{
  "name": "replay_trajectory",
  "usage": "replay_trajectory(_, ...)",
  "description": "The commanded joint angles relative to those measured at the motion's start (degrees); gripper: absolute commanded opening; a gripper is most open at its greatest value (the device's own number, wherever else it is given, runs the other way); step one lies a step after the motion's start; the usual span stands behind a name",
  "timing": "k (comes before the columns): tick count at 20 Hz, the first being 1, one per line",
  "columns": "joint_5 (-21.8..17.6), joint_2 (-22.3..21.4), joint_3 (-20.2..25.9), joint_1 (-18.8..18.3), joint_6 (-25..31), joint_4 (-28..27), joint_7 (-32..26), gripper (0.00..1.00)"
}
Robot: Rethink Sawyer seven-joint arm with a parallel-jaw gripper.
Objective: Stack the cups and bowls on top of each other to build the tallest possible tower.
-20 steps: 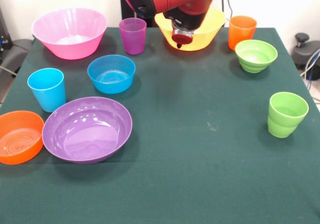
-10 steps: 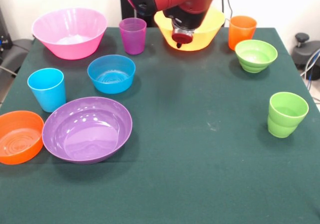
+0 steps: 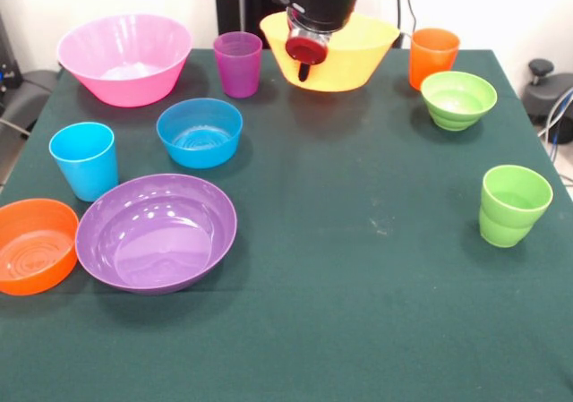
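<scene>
We see a dark green cloth-covered table [image 3: 358, 268] set against a pale wall, with black equipment and cables at the room's left and right margins. The red and black arm descends at the far edge, its gripper [image 3: 303, 62] closed on the near rim of the large glossy yellow-orange plastic bowl [image 3: 358, 57], holding it.

Along the far edge, the large glossy pink plastic bowl [image 3: 125, 57] sits at the far left corner, the small translucent purple plastic tumbler [image 3: 238, 64] stands just left of the yellow-orange bowl, and the translucent orange plastic tumbler [image 3: 433, 57] stands toward the far right corner. Just in front of that tumbler rests the small glossy green plastic bowl [image 3: 457, 99].

Near the right edge, well apart from the rest, stands the lime green tumbler with a stepped base [image 3: 513, 205].

On the left half, the small glossy blue plastic bowl [image 3: 199, 132] sits behind the wide shallow purple plastic bowl [image 3: 157, 232]. The sky blue translucent tumbler [image 3: 84, 160] stands near the left edge, and the small glossy orange plastic bowl [image 3: 34, 245] lies at that edge, just beside the purple bowl.

Every piece but the yellow-orange bowl stands singly on the cloth, mouth upward.
</scene>
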Motion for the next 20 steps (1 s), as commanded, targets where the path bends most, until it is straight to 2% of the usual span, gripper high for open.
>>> replay_trajectory(1,1.3,0.6,3.5,0.8,7.2,-8.3,-4.5,0.00)
replay_trajectory(9,2.2,3.5,3.8,1.7,10.8,-15.7,-4.3,0.00)
replay_trajectory(20,4.5,4.9,4.9,0.8,13.4,-23.2,-5.7,0.00)
